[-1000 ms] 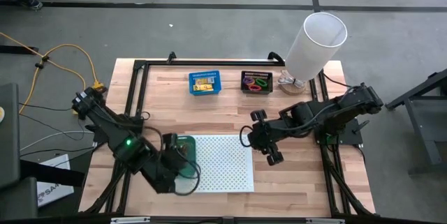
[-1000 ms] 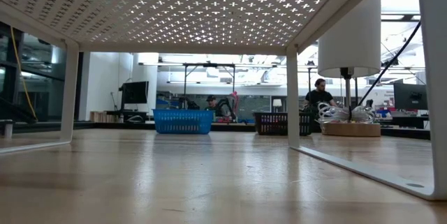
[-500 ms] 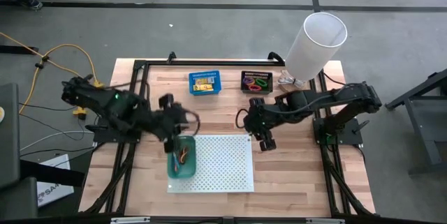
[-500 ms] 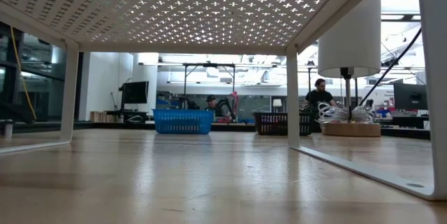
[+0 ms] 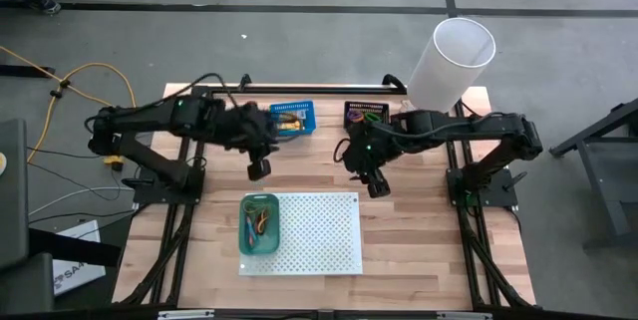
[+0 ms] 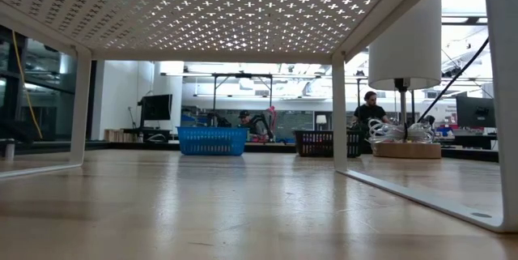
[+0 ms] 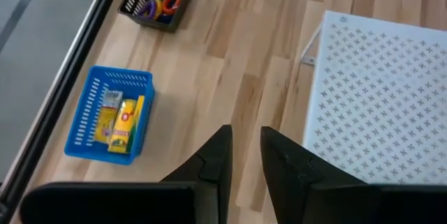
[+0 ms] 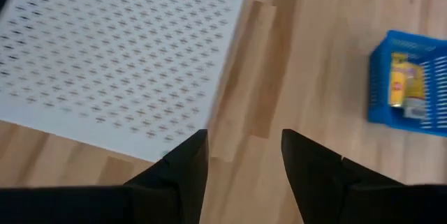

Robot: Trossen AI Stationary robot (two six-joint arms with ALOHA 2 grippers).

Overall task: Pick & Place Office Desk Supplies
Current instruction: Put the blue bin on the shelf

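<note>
Yellow packets (image 7: pixel 120 118) lie in the blue bin (image 5: pixel 292 118) at the table's far side. Coloured plastic loops (image 7: pixel 162 1) fill the black bin (image 5: pixel 366 116) beside it. Rubber bands (image 5: pixel 262 222) lie in the green bin (image 5: pixel 259 226), which stands on the left end of the white perforated board (image 5: pixel 314 232). My left gripper (image 5: pixel 258 169) hangs over bare wood just near of the blue bin, its fingers (image 7: pixel 218 155) a narrow gap apart with nothing between them. My right gripper (image 5: pixel 376 186) hovers open and empty near of the black bin, off the board's far right corner.
A white lamp (image 5: pixel 451 59) stands at the far right corner on a round base. A black frame rail (image 5: pixel 299 89) runs along the far edge. Bare wood lies between the bins and the board. In the low view, people sit in the room beyond the table.
My left gripper has swung from over the green bin toward the table's far edge and risen, ending near the blue bin; the green bin now shows uncovered. My right gripper has moved toward the far edge, from beside the board's right side toward the black bin.
</note>
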